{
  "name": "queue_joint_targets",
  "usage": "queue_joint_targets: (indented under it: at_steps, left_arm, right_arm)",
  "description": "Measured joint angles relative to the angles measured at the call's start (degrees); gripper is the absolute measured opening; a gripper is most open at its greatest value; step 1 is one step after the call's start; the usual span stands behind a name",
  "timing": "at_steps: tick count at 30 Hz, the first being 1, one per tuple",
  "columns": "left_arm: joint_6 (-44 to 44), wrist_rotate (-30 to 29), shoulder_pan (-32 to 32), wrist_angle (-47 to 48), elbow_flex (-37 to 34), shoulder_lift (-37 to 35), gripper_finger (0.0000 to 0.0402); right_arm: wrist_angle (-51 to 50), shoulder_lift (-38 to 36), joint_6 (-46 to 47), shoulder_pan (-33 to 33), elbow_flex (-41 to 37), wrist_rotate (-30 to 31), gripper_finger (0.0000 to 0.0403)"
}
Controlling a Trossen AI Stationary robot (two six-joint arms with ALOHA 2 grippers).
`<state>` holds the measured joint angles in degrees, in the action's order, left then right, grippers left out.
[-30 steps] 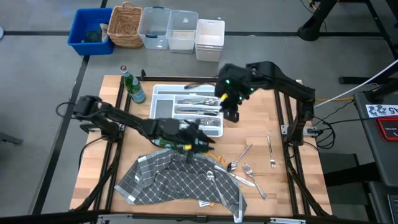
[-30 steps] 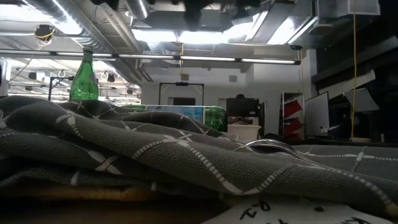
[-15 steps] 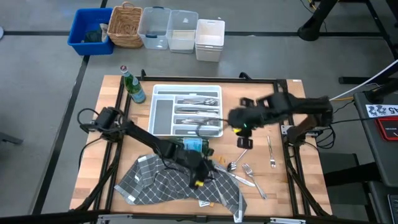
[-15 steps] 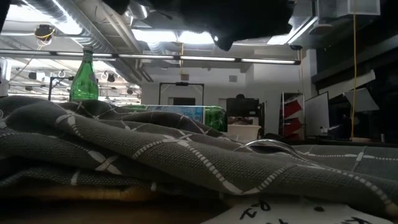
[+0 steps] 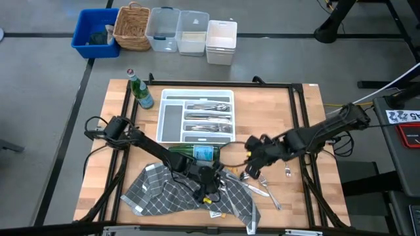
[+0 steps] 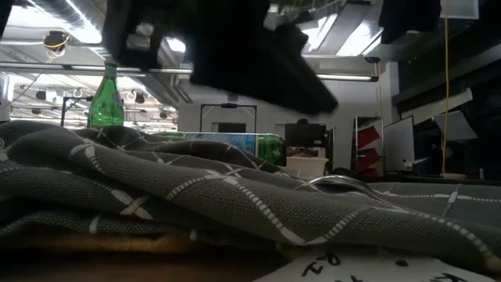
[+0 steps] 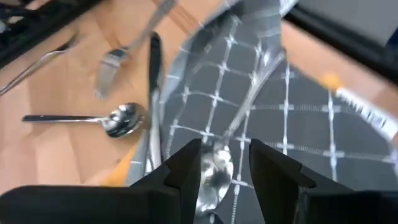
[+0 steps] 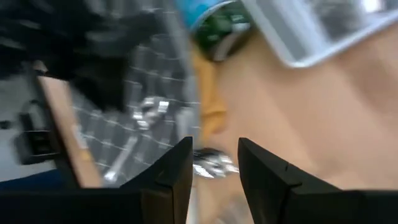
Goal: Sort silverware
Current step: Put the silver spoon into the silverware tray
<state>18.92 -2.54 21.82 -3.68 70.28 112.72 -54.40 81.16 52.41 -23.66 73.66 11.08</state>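
Note:
Several silver pieces lie sorted in the white tray [image 5: 197, 92]. Loose silverware lies on the wood to the tray's near right: a spoon [image 7: 118, 118], a fork [image 5: 263, 179] and a knife [image 7: 153, 74]. Another spoon [image 7: 214, 169] lies on the grey checked cloth [image 5: 164, 193]. My left gripper [image 7: 224, 171] is open low over the cloth, its fingers still above that spoon's bowl. My right gripper [image 8: 214, 168] is open well above the wood, with a shiny spoon bowl [image 8: 210, 163] below its fingers. Neither gripper touches its spoon.
A green bottle [image 5: 197, 153] lies between the tray and the cloth, close to both grippers. A second bottle [image 5: 139, 92] stands at the tray's far left. A blue bin [image 5: 92, 33], a basket [image 5: 131, 26] and clear containers [image 5: 177, 29] stand beyond the table's far edge.
My left gripper has gone from beside the tray toward the table's near edge and down over the cloth, toward the spoon there. My right gripper has swung from above the tray toward the near edge and down toward the loose silverware on the wood.

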Motion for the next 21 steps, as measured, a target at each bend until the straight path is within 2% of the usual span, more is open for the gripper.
queue_joint_targets:
  at_steps: [4, 7, 21]
  left_arm:
    - [2.86, -0.93, -0.04, -0.54, -0.03, 2.26, 0.0123]
    - [4.18, -3.32, -0.04, -0.66, -0.04, 3.55, 0.0123]
    - [5.57, -4.66, -0.24, -1.61, -0.09, 6.9, 0.0123]
  right_arm:
    - [9.42, 1.26, 1.46, -2.03, -3.99, -0.64, 0.0129]
    - [12.64, 2.24, 3.99, -3.1, -5.31, -0.52, 0.0129]
    - [14.31, 3.37, 6.3, -4.46, -6.4, 1.46, 0.0129]
